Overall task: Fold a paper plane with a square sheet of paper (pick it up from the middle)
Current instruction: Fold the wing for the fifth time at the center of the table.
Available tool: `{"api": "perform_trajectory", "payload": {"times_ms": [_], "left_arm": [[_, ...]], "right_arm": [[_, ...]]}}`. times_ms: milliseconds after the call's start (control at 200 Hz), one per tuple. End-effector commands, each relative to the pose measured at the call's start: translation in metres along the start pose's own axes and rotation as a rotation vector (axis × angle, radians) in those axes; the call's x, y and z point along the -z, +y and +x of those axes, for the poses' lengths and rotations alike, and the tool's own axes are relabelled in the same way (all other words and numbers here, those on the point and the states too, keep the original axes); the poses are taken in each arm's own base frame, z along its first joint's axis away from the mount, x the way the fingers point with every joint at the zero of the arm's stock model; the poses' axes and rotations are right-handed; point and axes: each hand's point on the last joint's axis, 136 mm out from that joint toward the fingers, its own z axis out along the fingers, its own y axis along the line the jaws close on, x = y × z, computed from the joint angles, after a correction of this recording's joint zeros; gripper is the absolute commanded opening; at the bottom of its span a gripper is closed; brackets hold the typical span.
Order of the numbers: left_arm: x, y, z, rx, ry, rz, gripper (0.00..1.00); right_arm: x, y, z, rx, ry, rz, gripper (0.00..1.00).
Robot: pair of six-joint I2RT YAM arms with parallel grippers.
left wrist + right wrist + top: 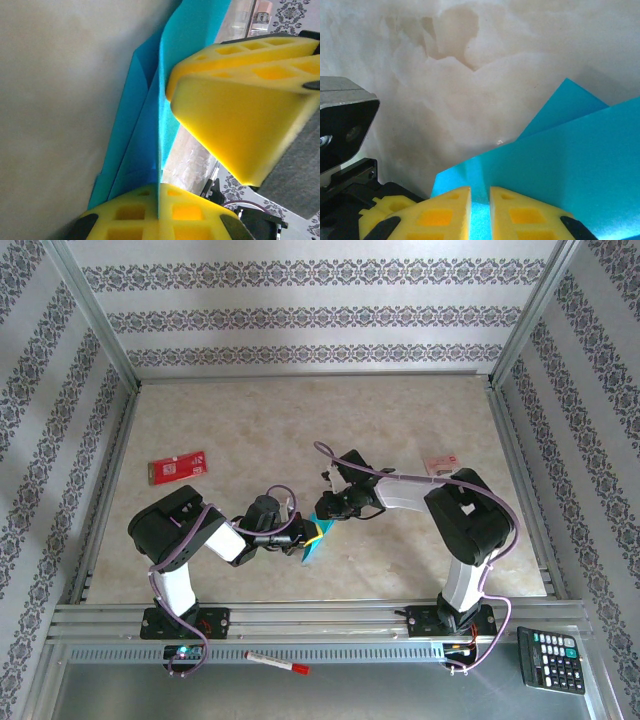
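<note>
Gripping the folded paper plane near the table's front edge, the left gripper is clamped tight on its crease. The right gripper pinches the same paper from the other side.

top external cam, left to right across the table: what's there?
Red-and-white card → left hand → folded teal paper, held between both hands → right hand → small pink card → calculator, off the table at the near right.
</note>
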Motion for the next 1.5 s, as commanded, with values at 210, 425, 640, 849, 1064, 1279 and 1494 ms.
{"api": "perform_trajectory", "payload": {"times_ms": [210, 425, 640, 849, 1064, 1279, 1494], "left_arm": [[0.005, 0.028, -0.004, 0.072, -0.035, -0.075, 0.0], [0.006, 0.029, -0.004, 0.076, -0.039, -0.077, 0.0], [0.008, 0.024, -0.005, 0.057, -0.046, -0.077, 0.06], [0.017, 0.017, -0.005, 0.019, -0.061, -0.094, 0.14], [0.027, 0.012, -0.004, -0.027, -0.074, -0.127, 0.24], [0.042, 0.007, 0.002, -0.116, -0.063, -0.181, 0.37], [0.06, 0.014, 0.01, -0.271, -0.024, -0.35, 0.53]], "right_arm": [[-0.007, -0.013, -0.008, 0.025, -0.011, 0.034, 0.17], [-0.011, -0.023, -0.003, 0.011, 0.004, 0.05, 0.17], [-0.011, -0.027, 0.004, 0.003, 0.015, 0.056, 0.16], [-0.009, -0.032, 0.007, -0.003, 0.017, 0.062, 0.16], [-0.01, -0.032, 0.007, -0.006, 0.017, 0.058, 0.16], [-0.01, -0.03, 0.006, -0.011, 0.015, 0.048, 0.16], [-0.01, -0.029, 0.005, -0.011, 0.016, 0.044, 0.16]]}}
